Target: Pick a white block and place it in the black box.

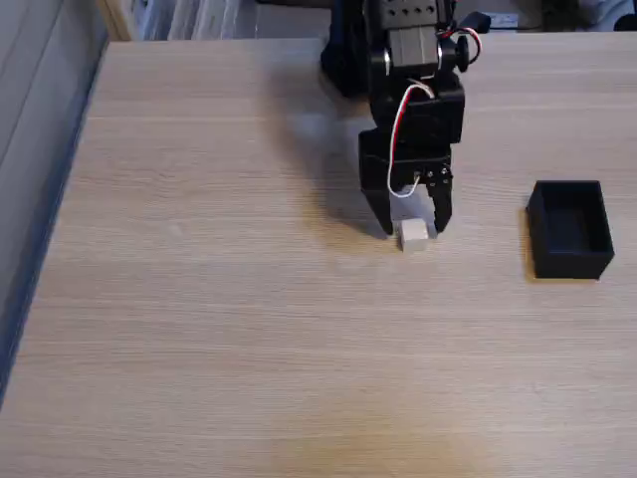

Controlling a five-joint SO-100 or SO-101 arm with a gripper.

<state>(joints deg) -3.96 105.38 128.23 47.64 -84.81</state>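
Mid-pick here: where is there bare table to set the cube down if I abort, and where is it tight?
Free: the wide wooden table left of the hand, and the whole near strip below it. A smaller bare gap lies between the white block and the black box. Crowded: right around the block, where the hand's fingers stand either side of it, and behind it under the arm.

text: none legible | labels: none | numbers: 0
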